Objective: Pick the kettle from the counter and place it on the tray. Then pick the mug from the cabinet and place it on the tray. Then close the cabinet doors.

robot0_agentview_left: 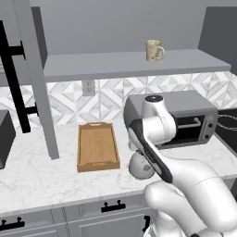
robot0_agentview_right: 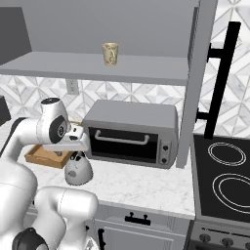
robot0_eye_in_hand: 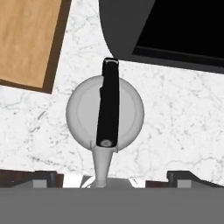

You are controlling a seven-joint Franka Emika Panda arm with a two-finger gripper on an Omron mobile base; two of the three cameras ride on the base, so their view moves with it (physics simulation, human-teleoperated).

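Toaster oven [robot0_agentview_right: 129,133] just behind kettle [robot0_eye_in_hand: 105,113]

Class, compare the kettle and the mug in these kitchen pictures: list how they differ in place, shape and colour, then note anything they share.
Place: the kettle stands on the counter between the tray and the toaster oven; the mug stands on the cabinet shelf.
Shape: the kettle is a rounded dome with a black handle across its top; the mug is a small cylinder with a side handle.
Colour: the kettle is light grey, the mug cream.
Shared: both stand upright, neither yet on the tray.
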